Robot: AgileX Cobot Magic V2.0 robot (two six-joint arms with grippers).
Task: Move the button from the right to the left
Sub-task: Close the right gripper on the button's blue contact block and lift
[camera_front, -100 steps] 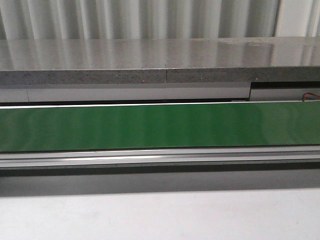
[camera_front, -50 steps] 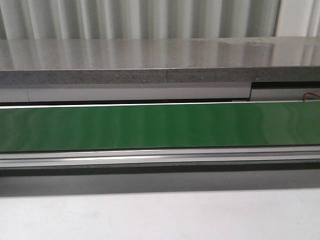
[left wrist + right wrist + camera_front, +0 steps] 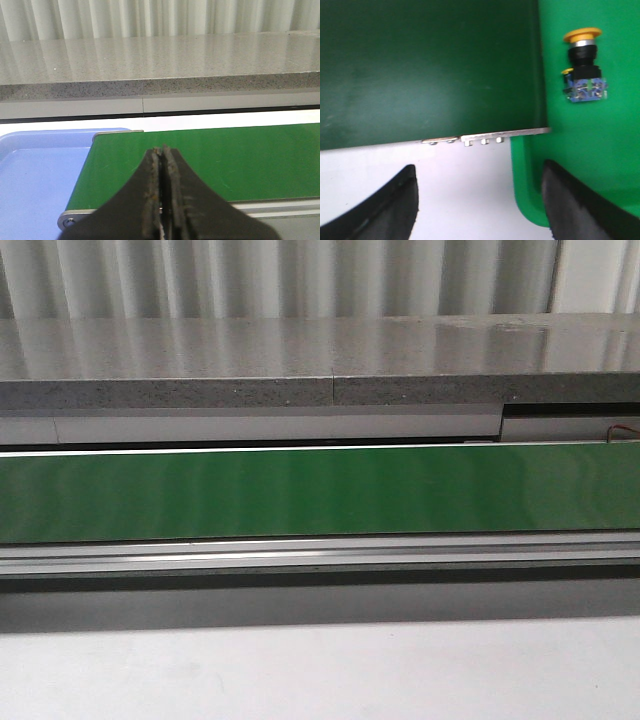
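lying on its side in a bright green tray at the upper right of the right wrist view, the button shows its yellow cap, dark collar and blue-grey block, well apart from the right pincer, whose dark fingers stand wide apart at the frame's bottom. the left pincer has its fingers pressed together on nothing over the dark green belt, with a blue tray at the lower left of that frame. neither arm appears in the front view, only the belt and the white surface below it.
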